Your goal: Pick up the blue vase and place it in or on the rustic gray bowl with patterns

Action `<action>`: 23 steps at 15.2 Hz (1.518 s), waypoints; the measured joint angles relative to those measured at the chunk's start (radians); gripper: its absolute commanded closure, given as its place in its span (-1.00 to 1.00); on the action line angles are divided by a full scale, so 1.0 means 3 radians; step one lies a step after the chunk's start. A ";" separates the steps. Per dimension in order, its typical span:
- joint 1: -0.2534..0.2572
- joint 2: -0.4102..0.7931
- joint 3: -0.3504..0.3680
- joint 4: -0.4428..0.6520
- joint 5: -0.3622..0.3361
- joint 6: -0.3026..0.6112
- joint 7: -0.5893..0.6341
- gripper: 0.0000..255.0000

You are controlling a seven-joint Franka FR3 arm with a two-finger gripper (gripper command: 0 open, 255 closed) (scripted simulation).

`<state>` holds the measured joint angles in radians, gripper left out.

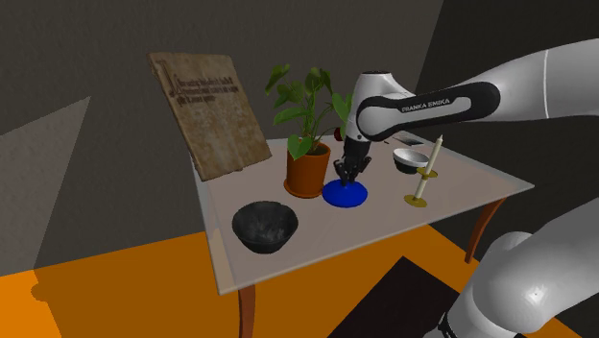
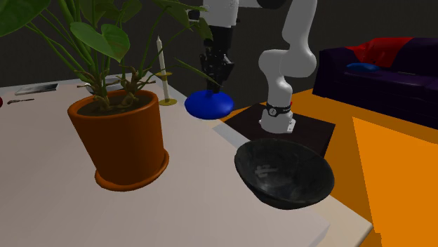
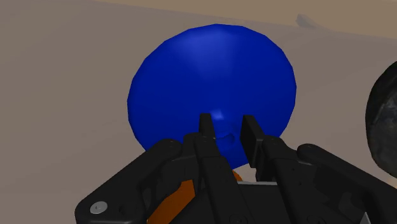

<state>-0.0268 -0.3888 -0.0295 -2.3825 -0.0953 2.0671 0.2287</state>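
So one blue vase, one dark bowl, one potted plant, one candlestick and one small white bowl are being counted on the table, and the vase, sitting just beside the plant pot, is being pinched at its top by the gripper directly above.
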 measured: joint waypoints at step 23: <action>0.0303 0.0428 0.0601 0.1156 0.0139 -0.0789 0.0780 1.00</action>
<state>0.0642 -0.2603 0.1507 -2.0357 -0.0536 1.8304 0.4628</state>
